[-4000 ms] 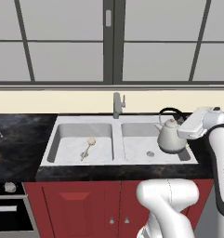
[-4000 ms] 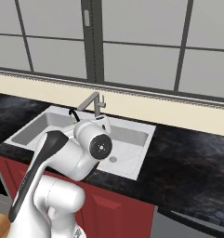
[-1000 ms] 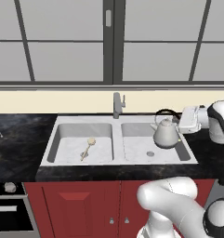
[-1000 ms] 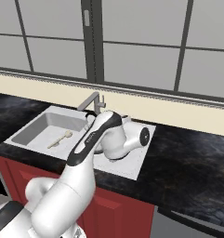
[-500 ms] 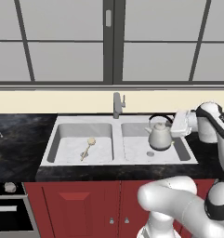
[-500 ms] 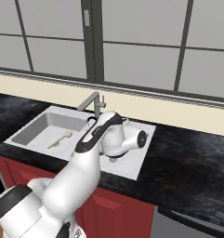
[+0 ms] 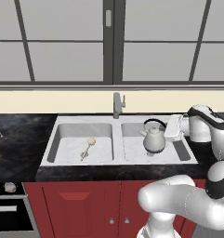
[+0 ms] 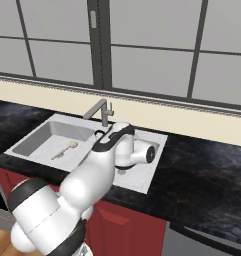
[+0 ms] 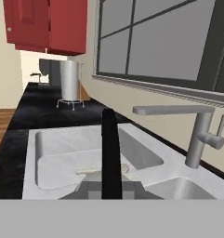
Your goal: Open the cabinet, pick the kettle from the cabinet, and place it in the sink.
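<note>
Fingers pinch tight on the thin black handle of the kettle (image 7: pixel 154 138), which arches up over its round body. You can see that handle close up in the hand view, a smooth dark bar standing straight up between the finger tips of the gripper (image 9: pixel 111 186). The kettle is small and round, shiny silver-white, with a short spout that points left. It is at the right bowl of the sink (image 7: pixel 186 157), and I cannot tell if its bottom touches the floor of the bowl.

The sink is pale grey metal with two box-shaped bowls side by side. A grey faucet (image 7: pixel 117 104) stands at the far edge between the bowls. It has a straight post and a flat arm. In the left bowl lies a little wooden spoon (image 7: pixel 87 148) with a round end, flat on the bottom.

Around the sink runs a black counter (image 7: pixel 21 135) that looks like speckled stone. Behind it is a cream wall and a big window (image 7: pixel 111 42) with dark frames and grey panes. Under the counter are red cupboard doors (image 7: pixel 78 207) with raised panels.

Far off to the left, in the hand view, a dark red cabinet (image 9: pixel 47 25) hangs high on the wall. Below it a tall silver cylinder (image 9: pixel 69 84) stands on thin wire legs on the counter.
</note>
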Controlling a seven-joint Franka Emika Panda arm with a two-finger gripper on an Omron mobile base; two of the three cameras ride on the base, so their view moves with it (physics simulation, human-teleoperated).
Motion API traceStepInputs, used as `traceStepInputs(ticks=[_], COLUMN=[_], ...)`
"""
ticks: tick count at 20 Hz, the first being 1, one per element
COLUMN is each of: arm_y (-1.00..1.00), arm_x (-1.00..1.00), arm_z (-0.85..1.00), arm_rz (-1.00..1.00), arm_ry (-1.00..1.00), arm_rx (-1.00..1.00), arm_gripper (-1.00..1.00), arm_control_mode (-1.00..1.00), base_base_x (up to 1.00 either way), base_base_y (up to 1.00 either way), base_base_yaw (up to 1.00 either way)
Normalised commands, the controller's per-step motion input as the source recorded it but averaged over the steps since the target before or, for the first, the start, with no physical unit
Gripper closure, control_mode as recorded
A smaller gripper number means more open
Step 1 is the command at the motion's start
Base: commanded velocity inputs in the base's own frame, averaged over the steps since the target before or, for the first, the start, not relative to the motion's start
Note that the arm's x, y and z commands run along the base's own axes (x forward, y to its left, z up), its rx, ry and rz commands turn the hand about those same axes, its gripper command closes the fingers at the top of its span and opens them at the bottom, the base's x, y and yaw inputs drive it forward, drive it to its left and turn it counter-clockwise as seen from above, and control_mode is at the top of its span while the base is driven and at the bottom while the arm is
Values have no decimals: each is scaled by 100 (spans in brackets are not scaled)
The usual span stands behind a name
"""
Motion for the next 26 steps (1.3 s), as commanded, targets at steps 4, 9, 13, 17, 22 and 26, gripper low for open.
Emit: traceStepInputs(ticks=[4,9,13,17,22,26], arm_y=[0,0,-1,0,-4,0], arm_x=[40,38,31,26,20,22], arm_z=[-17,-22,-27,-32,-37,-33], arm_rz=[5,8,11,11,9,8], arm_ry=[1,8,10,6,3,0], arm_rx=[0,0,0,0,0,0], arm_gripper=[100,100,100,100,100,100], arm_control_mode=[-100,-100,-100,-100,-100,-100], base_base_x=[0,0,0,0,0,0], base_base_y=[0,0,0,0,0,0], base_base_yaw=[0,0,0,0,0,0])
